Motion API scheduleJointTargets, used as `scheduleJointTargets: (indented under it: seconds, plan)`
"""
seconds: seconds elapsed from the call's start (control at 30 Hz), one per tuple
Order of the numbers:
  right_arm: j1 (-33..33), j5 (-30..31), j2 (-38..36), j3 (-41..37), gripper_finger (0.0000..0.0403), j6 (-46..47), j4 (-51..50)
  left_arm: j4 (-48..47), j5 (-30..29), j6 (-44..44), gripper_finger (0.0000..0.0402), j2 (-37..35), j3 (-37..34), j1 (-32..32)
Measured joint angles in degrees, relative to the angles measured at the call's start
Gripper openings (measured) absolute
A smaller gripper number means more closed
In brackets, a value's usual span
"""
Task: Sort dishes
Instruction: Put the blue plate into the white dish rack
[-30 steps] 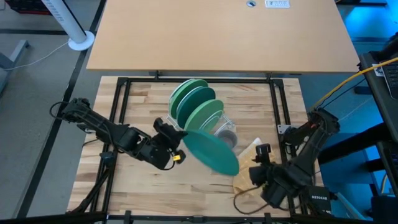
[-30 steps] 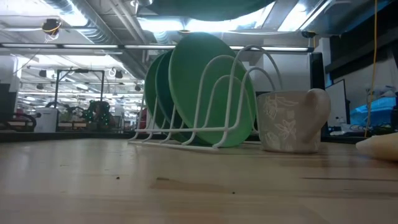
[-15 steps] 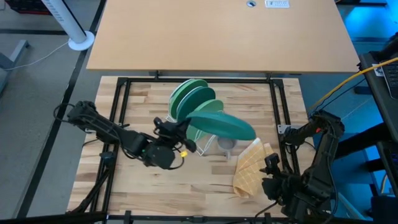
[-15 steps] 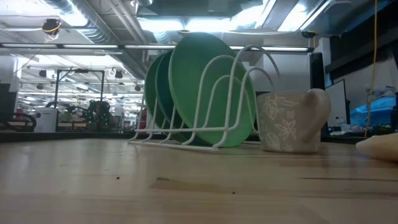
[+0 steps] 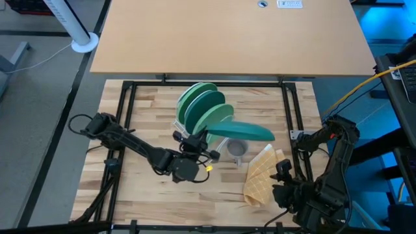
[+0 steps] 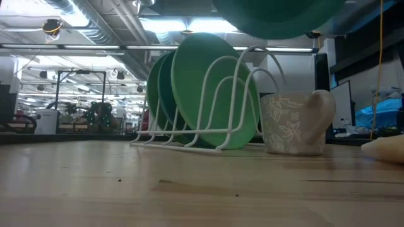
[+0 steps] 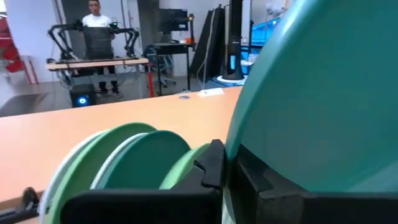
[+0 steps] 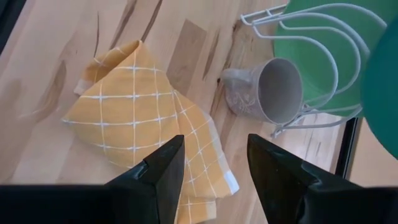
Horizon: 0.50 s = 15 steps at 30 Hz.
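Observation:
Three green dishes (image 5: 205, 107) stand on edge in a white wire rack (image 6: 189, 140). A fourth, darker teal dish (image 5: 242, 130) hangs in the air over the rack's near end and a grey cup (image 5: 238, 149); its lower edge (image 6: 278, 16) shows at the top of the low view. My left gripper (image 5: 200, 138) is shut on it. My right gripper (image 5: 286, 190) stands open by the near right corner, over a tan checked cloth (image 8: 143, 118), touching nothing. My left gripper pinches the teal dish's rim (image 7: 239, 140) at its left end between its two fingers. The fingers lie level and come from the table's left. The dish is lifted clear, tipped almost onto its edge, and reaches right over the cup.
The cup (image 8: 273, 90) stands upright by the rack's near right end, its mouth up. The cloth (image 5: 263, 172) lies folded right of it. Bare wood lies left of and in front of the rack. A person stands in the room beyond the table.
My left gripper has gone toward the table's right edge and a little up, and its wrist has turned. The teal dish, held tilted in front of the rack before, has tipped almost onto its edge and swung over the cup. My right gripper drew back toward the near right corner.

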Motion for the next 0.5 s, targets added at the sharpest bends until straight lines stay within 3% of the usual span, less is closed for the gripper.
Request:
scheduleJointTargets:
  seconds: [0.5]
  plan:
    - [0.00, 3.74, 0.00, 0.00, 0.0179, -0.04, 0.01, -0.83, -0.05, 1.88, 0.0000, 0.24, 0.00, 5.44]
